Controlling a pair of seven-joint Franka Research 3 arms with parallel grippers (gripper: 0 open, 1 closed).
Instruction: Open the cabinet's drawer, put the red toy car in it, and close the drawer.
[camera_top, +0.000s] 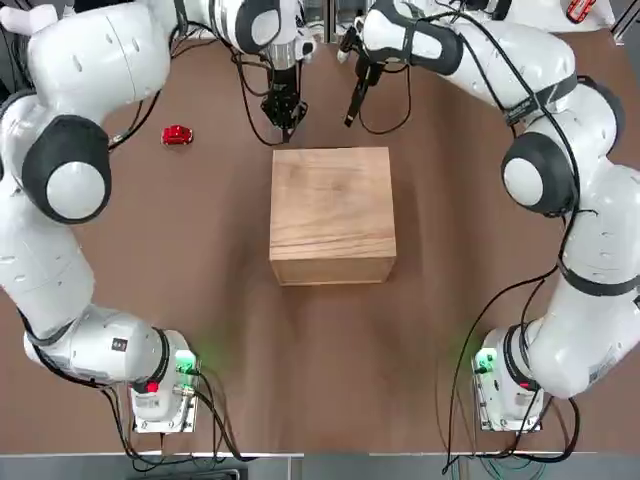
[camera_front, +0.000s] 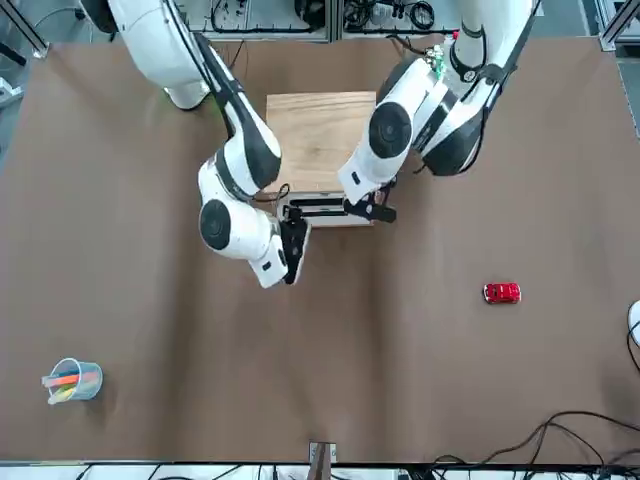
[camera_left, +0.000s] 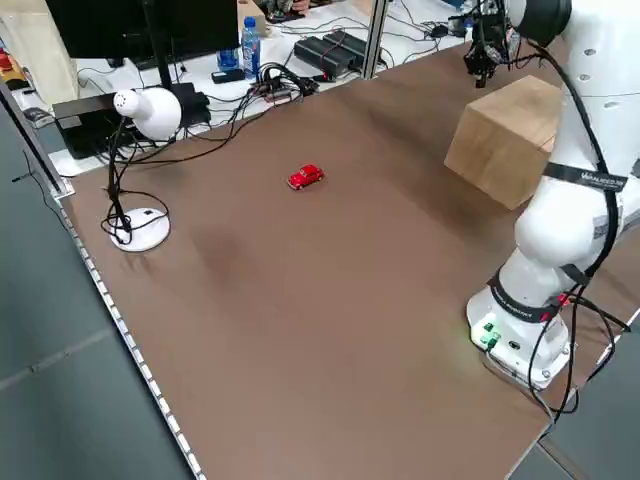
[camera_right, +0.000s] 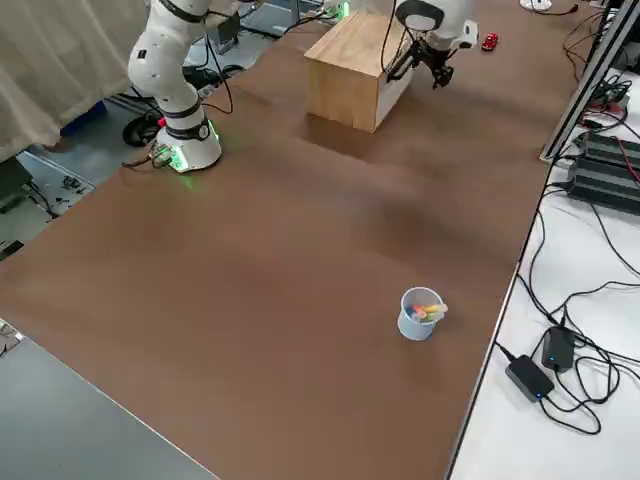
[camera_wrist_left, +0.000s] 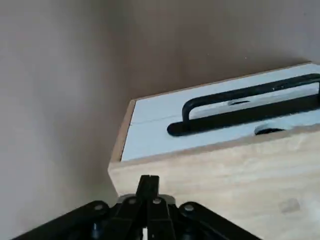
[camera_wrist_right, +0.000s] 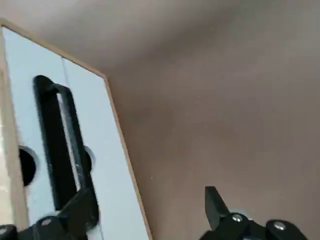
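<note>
A light natural-wood, cube-shaped cabinet (camera_top: 332, 214) with visible grain stands near the middle of a brown table (camera_top: 320, 350). Its far face, the side turned away from the arm bases, carries a pale white drawer front (camera_wrist_left: 210, 122) with a long black bar handle (camera_wrist_left: 245, 107); the drawer sits flush with the cabinet, closed.

The tiny glossy red toy car (camera_top: 177, 136) rests on the table surface to the cabinet's left and a little beyond it, well apart from the wood and from both grippers.

The left gripper (camera_top: 285, 115) hangs just past the cabinet's far left corner, above the top edge of the drawer face. Its black fingers (camera_wrist_left: 148, 192) are pressed together and hold nothing.

The right gripper (camera_top: 354, 100) sits just beyond the cabinet's far edge, close to the left one. Its black fingers (camera_wrist_right: 212, 202) are spread wide and empty, with one finger close in front of the handle's end; whether it touches the handle cannot be told.

Farther out, a small pale blue cup (camera_front: 72, 381) holding coloured sticks stands far over on the robot's right. A white desk lamp (camera_left: 140, 170) with a round base stands on the table's far left edge, beyond the car.
</note>
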